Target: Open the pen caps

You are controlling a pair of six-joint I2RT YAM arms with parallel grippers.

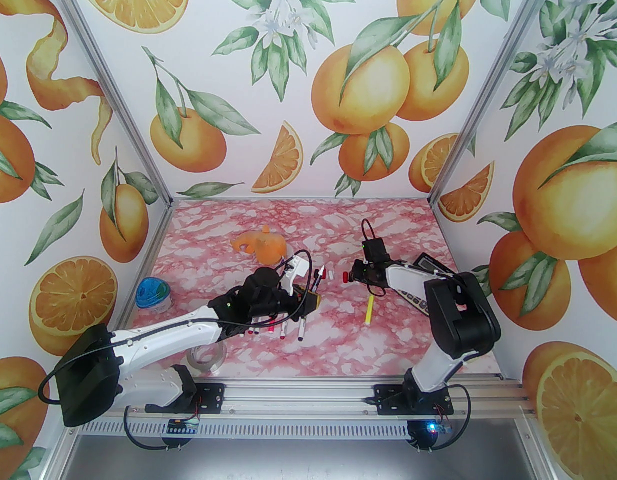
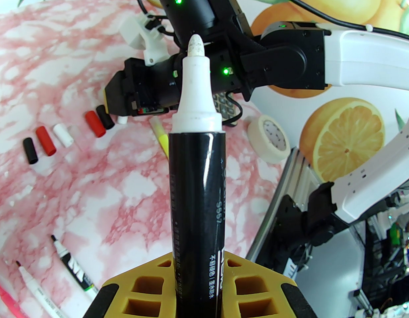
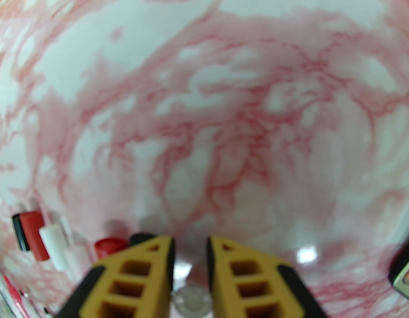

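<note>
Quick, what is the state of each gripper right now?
Left gripper: closed, holding the black pen.
Right gripper: jaws slightly apart around a white cap; whether it grips cannot be told.

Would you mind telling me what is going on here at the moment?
The two arms are uncapping pens. The left gripper is shut on a black marker whose white tip is bare. The right gripper sits low beside a row of loose caps on the table, jaws slightly apart around a pale cap; whether it grips is unclear. Uncapped pens lie nearby.
</note>
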